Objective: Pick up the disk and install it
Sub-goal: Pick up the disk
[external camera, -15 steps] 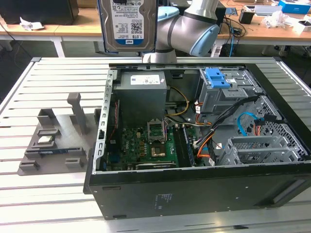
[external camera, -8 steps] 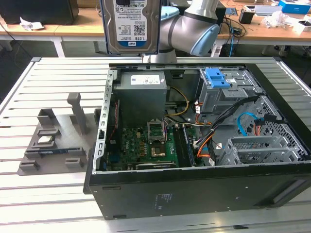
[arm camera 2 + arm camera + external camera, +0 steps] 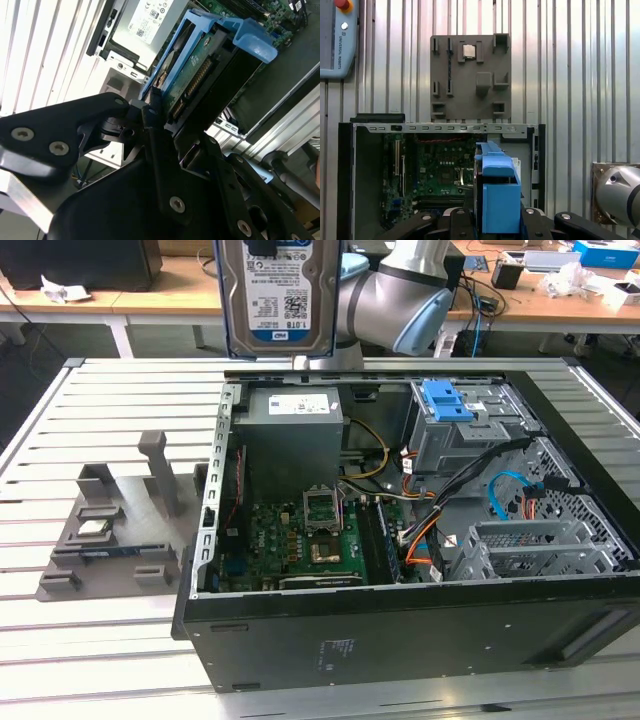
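Overhead, the jaws pinch the disk (image 3: 278,290), its top cut off.

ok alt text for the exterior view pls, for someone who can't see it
The disk hangs upright, label toward the camera, above an open computer case on a slatted metal table, with the robot arm behind it. A grey fixture stands at the exterior view's left.

The silver-grey tubular arm (image 3: 385,290) is wearing a pale blue joint cap (image 3: 425,322); its matte black gripper (image 3: 167,125) is showing silver screws (image 3: 59,147).
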